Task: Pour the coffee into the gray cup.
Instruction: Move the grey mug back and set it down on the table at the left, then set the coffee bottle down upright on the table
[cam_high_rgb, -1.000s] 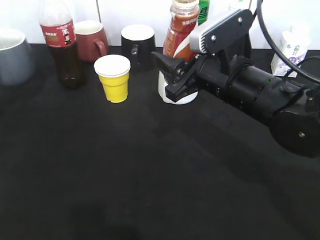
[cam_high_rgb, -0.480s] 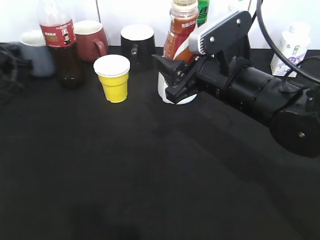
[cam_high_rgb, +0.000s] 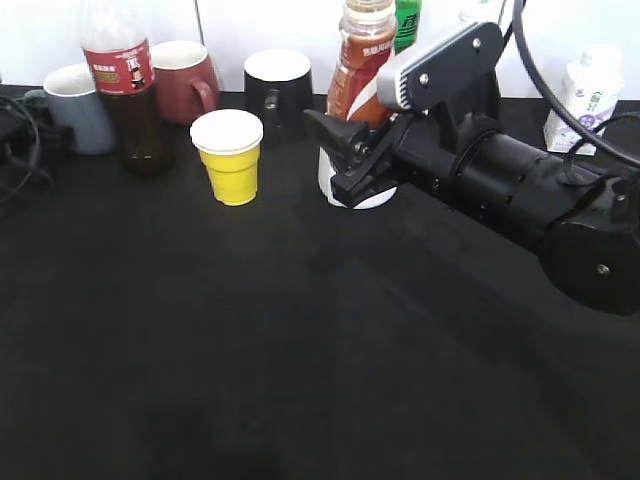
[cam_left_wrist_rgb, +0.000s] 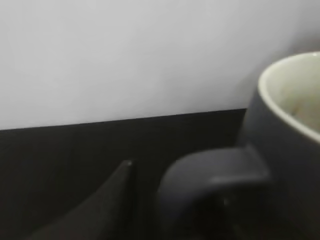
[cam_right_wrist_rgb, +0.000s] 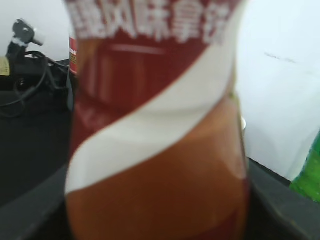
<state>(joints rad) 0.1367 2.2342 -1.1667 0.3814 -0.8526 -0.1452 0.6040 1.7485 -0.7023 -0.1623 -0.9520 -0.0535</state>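
The coffee bottle (cam_high_rgb: 360, 62) has a brown, red and white label and is held upright above the table at the back centre. It fills the right wrist view (cam_right_wrist_rgb: 155, 125). My right gripper (cam_high_rgb: 345, 150) is round its lower part, with a dark jaw close on each side, and appears shut on it. The gray cup (cam_high_rgb: 82, 108) is at the far back left, next to the cola bottle. In the left wrist view the gray cup (cam_left_wrist_rgb: 290, 125) is at the right, with its handle between the jaws of my left gripper (cam_left_wrist_rgb: 165, 200). Only one finger shows clearly.
A cola bottle (cam_high_rgb: 122, 85), a maroon mug (cam_high_rgb: 185, 80), a black mug (cam_high_rgb: 277, 90) and a yellow paper cup (cam_high_rgb: 230, 155) line the back. A white mug (cam_high_rgb: 368, 195) sits under my right gripper. A milk carton (cam_high_rgb: 580, 100) is at the back right and cables (cam_high_rgb: 15, 150) lie at the left.
The gray cup has moved from the far left edge, right and back, to beside the cola bottle. The right arm and coffee bottle have barely moved.
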